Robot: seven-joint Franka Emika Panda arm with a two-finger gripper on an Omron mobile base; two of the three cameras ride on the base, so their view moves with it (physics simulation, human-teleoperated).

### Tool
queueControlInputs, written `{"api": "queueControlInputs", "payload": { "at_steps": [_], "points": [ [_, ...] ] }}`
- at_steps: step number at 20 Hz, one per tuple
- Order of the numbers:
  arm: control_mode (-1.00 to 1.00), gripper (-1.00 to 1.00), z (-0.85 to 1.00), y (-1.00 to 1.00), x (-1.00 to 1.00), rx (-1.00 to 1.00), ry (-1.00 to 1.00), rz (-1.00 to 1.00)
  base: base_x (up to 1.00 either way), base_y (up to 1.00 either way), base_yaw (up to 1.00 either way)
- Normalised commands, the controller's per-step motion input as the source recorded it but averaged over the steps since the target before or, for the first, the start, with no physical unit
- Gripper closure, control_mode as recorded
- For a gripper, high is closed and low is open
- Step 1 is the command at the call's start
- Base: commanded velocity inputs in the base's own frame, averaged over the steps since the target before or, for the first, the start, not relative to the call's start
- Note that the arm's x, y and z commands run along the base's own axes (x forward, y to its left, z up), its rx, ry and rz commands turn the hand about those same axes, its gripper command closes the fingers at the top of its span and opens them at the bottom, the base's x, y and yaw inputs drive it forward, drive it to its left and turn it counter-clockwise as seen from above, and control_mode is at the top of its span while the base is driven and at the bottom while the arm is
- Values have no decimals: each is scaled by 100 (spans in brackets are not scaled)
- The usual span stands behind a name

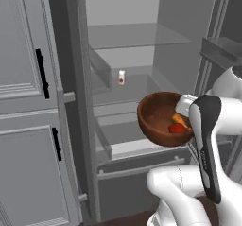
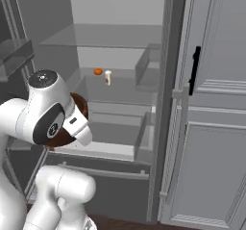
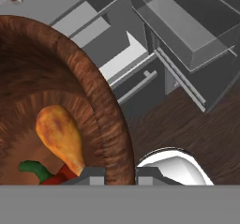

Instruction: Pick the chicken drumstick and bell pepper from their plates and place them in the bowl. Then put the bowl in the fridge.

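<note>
The reddish-brown wooden bowl [image 1: 158,118] hangs tilted in the air in front of the open fridge [image 1: 137,55], level with its lower shelves. My gripper [image 1: 185,108] is shut on the bowl's right rim. In the hand view my gripper [image 3: 119,176] has one finger inside the rim and one outside. Inside the bowl [image 3: 56,78] lie the chicken drumstick [image 3: 61,136] and the red bell pepper [image 3: 63,174] with its green stem. Both also show from the left base: drumstick [image 1: 180,121], pepper [image 1: 177,128]. From the right base my arm hides most of the bowl [image 2: 79,108]. The plates are out of view.
A small white bottle [image 1: 122,77] stands on a glass fridge shelf, with a small orange thing [image 2: 98,71] beside it. Grey cabinets with black handles [image 1: 42,73] flank the fridge. The open door's bins [image 3: 197,35] hang to my right. A closed drawer [image 1: 142,166] sits below the shelves.
</note>
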Motion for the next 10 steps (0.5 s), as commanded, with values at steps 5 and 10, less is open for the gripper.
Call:
{"api": "queueControlInputs", "payload": {
  "at_steps": [5,10],
  "points": [
    [100,100,0,0,0,0,0,0,49,6,0],
    [100,100,0,0,0,0,0,0,46,0,0]
  ]
}}
